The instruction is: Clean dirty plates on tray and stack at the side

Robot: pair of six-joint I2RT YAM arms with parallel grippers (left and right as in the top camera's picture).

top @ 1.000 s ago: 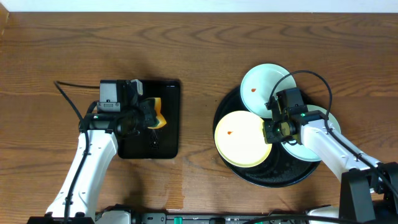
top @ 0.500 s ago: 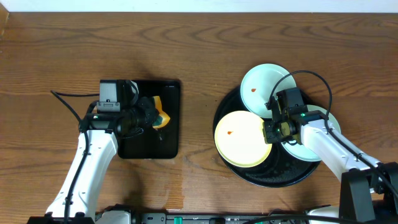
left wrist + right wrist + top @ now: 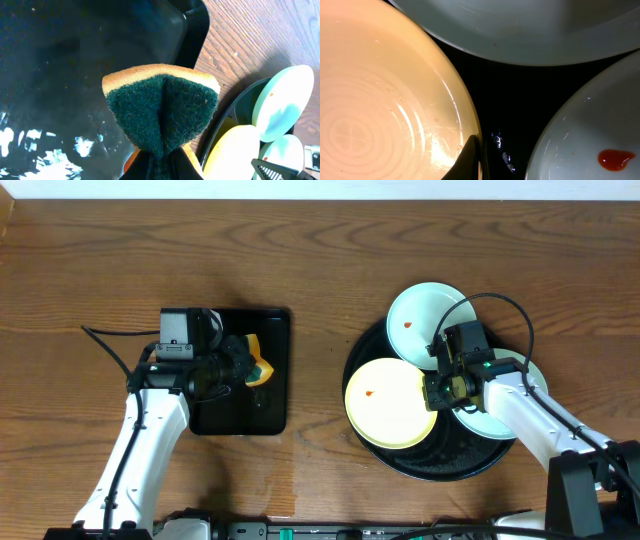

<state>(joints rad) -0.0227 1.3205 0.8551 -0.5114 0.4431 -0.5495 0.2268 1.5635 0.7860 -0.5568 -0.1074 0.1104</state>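
Observation:
The round black tray (image 3: pixel 440 462) holds three plates: a pale yellow plate (image 3: pixel 388 402) with a red spot at the front left, a mint-white plate (image 3: pixel 418 315) with a red spot at the back, and another mint-white plate (image 3: pixel 500 420) under the right arm. My right gripper (image 3: pixel 433 391) is shut on the yellow plate's right rim (image 3: pixel 465 125). The right wrist view also shows the spotted mint plate (image 3: pixel 590 145). My left gripper (image 3: pixel 250 368) is shut on a yellow sponge with a dark green scouring face (image 3: pixel 160 110), held above the rectangular black tray (image 3: pixel 270 395).
The rectangular black tray (image 3: pixel 60 60) is wet and glossy. Brown wooden table (image 3: pixel 320 260) lies all round. A black cable (image 3: pixel 105 330) trails left of the left arm.
My left gripper with the sponge has turned slightly in place over the rectangular tray. The right arm and the plates have not moved.

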